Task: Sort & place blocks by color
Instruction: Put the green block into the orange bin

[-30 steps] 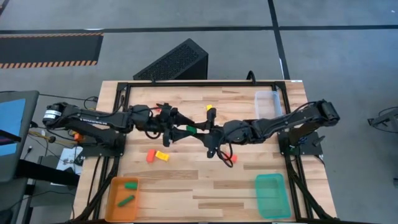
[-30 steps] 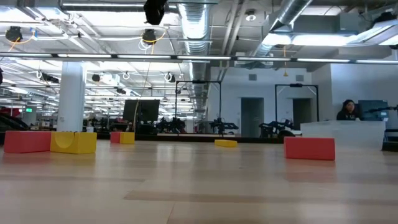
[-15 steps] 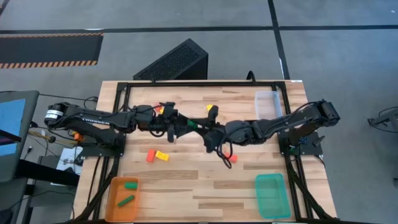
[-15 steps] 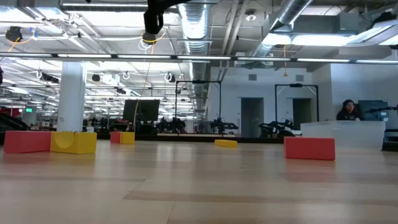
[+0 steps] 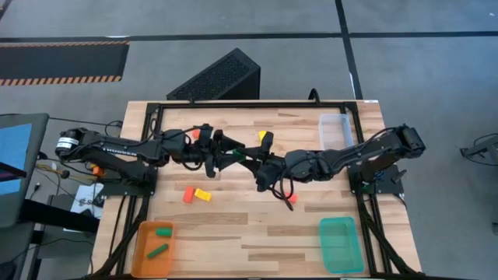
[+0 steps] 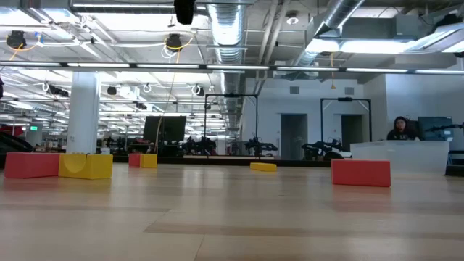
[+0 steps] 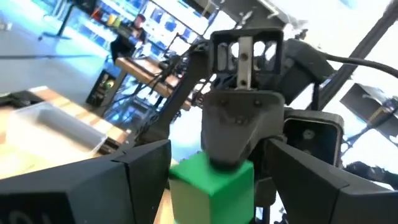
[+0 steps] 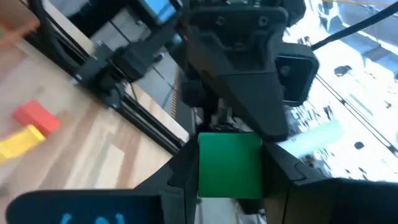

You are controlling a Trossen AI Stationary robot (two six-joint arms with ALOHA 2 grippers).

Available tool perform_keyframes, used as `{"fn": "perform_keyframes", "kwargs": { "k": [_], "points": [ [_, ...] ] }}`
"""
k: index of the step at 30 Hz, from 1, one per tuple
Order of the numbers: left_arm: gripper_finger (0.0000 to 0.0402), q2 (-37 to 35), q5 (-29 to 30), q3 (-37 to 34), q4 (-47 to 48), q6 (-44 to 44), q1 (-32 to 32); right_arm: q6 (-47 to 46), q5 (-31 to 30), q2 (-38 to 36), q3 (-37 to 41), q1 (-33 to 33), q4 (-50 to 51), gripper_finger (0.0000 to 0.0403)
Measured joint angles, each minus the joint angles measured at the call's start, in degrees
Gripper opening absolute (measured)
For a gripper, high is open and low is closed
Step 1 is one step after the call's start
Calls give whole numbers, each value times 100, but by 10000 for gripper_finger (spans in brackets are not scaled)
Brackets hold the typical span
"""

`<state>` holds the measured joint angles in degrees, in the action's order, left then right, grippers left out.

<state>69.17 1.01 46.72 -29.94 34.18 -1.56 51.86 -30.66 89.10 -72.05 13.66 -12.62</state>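
Observation:
A green block [image 5: 237, 153] is held above the table's middle, between my two grippers, which face each other. My right gripper [image 5: 247, 158] [image 8: 229, 177] comes from the right and is shut on the block. My left gripper [image 5: 226, 152] [image 7: 214, 177] comes from the left and is open. Its fingers stand close on either side of the green block [image 7: 211, 186]; whether they touch it cannot be told. On the table lie a red block [image 5: 187, 194] beside a yellow block [image 5: 203, 194], another red block [image 5: 290, 198] and a yellow block [image 5: 263, 138]. My right gripper pinches the green block's two opposite side faces [image 8: 205, 168] between its two fingers, coming level from the table's right. The block is lifted clear of the table, and its far end sticks out toward the left gripper.
An orange tray [image 5: 140, 253] at the near left holds two green blocks [image 5: 163, 231] [image 5: 158, 250]. A teal tray [image 5: 338, 243] sits near right and a clear tray [image 5: 334, 128] far right. The low view shows red blocks [image 6: 32, 164] [image 6: 360, 173] and yellow blocks [image 6: 85, 165] [image 6: 263, 167] on the wood.
My left gripper has moved slightly toward the far edge. My right gripper, with the block, has shifted slightly toward the far edge.

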Motion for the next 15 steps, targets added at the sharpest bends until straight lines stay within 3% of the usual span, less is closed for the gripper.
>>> {"fn": "perform_keyframes", "kwargs": {
  "k": [10,15],
  "points": [
    [246,0,-428,0,233,236,0,-142,66,0,0,25,-132,124],
    [198,0,-426,0,231,245,0,-142,70,0,0,67,-134,124]
  ]
}}
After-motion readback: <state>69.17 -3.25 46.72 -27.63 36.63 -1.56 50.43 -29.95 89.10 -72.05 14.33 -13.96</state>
